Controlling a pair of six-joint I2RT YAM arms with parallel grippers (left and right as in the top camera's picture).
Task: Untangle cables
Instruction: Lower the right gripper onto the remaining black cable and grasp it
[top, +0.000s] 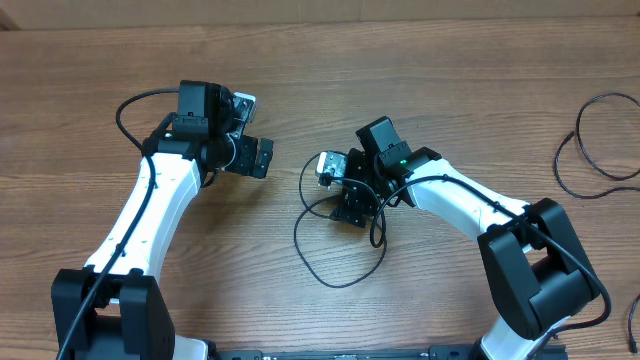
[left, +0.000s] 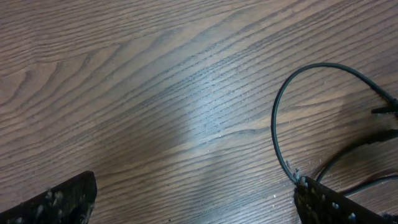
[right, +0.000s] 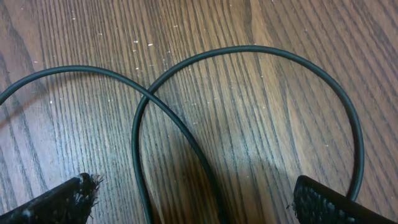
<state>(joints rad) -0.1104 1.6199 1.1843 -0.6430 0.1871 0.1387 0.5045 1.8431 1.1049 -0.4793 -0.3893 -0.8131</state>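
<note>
Directly beneath the right gripper (right: 194, 202), two thin black loops of the cables (right: 249, 48) are seen crossing on the wood-grain table (right: 249, 124). One strand sweeps in from the left and is met by a wider arc that curves round to the right. The cord is smooth, matte and round in section, and no plug is shown in this close view. The right gripper's fingers (right: 59, 202) are held wide apart, one at each lower corner. The crossing lies between and just ahead of them, and nothing is clamped. The arc's right end is passed just beside the right-hand finger.

From the left wrist, the left gripper (left: 196, 199) is likewise seen spread open and empty. A single black loop (left: 273, 121) is bent in a tall arch off to the right. Its lower end is brought down to the tip of that gripper's right-hand finger; whether it touches cannot be told. Two dark strand ends are seen at the right edge.

From overhead, the loose loops are seen spread under and in front of the right gripper, between the two arms. Farther off, near the table's right edge, a second cable (top: 578, 130) is laid in open loops, well apart from both grippers.
</note>
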